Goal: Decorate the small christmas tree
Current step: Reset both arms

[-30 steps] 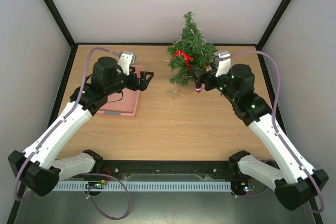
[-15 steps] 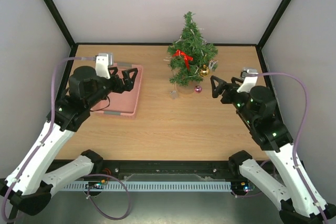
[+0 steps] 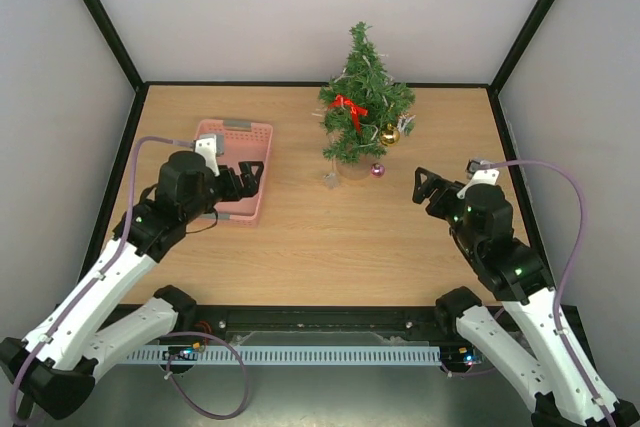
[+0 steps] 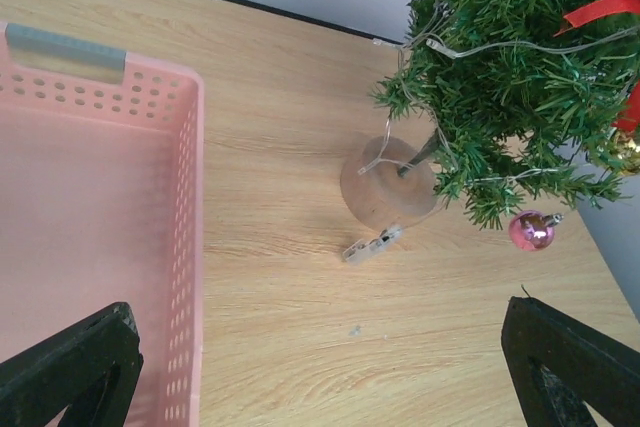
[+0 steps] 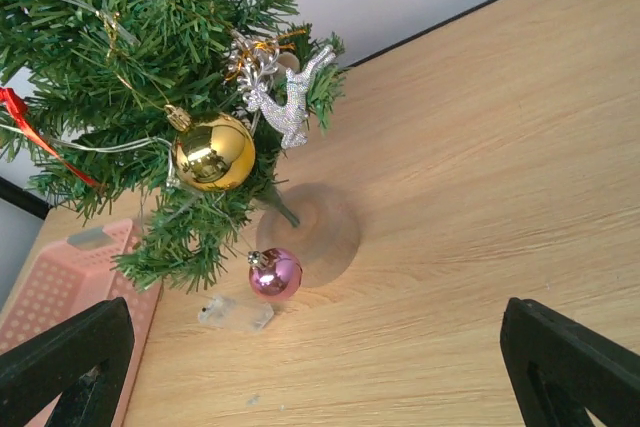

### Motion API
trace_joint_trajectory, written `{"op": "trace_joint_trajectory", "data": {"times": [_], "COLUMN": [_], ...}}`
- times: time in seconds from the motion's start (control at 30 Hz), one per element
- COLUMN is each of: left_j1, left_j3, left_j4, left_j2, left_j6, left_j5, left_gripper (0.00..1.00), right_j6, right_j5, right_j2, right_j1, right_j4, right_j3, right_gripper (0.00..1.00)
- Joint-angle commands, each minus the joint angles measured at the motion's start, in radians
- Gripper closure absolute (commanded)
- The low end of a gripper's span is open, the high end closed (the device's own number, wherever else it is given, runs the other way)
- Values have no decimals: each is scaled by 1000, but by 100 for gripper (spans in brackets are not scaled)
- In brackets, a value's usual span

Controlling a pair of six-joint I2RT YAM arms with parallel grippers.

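Small christmas tree (image 3: pixel 362 97) stands upright at far centre of the desk (image 3: pixel 330 237), on its round pale base. On its right side hang a gold ball (image 3: pixel 389 134) and a silver reindeer (image 5: pixel 290 107). Pink ball (image 3: pixel 377 169) hangs from a low branch. Red ribbon (image 3: pixel 349 105) on the near face. Small clear clip (image 4: pixel 370 244) lies just beside the base. Pink basket (image 3: pixel 236 127) at left. Left pincer (image 3: pixel 250 177) spread wide, holding nothing, over the basket's near right corner. Right pincer (image 3: pixel 424 187) spread wide, holding nothing, right of the tree, not touching it.

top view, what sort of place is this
Probably a lab robot cell, not a home: a wooden table walled by plain white panels on black frame bars, with two robot arms bolted at its near edge.
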Motion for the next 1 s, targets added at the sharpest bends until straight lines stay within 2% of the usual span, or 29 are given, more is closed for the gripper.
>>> {"op": "trace_joint_trajectory", "data": {"times": [0.0,0.27,0.97], "left_j1": [5,5,5], "left_j3": [1,114,125], "left_j4": [45,36,58], "left_j2": [-25,-7,-1], "left_j6": [-30,-3,17], "left_j5": [-1,-6,9], "left_gripper": [1,1,1], "right_j6": [3,-35,-45], "right_j5": [6,-16,-37], "right_j2": [-10,40,37], "right_j1": [-4,-4,-4], "right_j4": [-14,-19,13], "right_j3": [20,164,132], "right_gripper": [2,2,2]}}
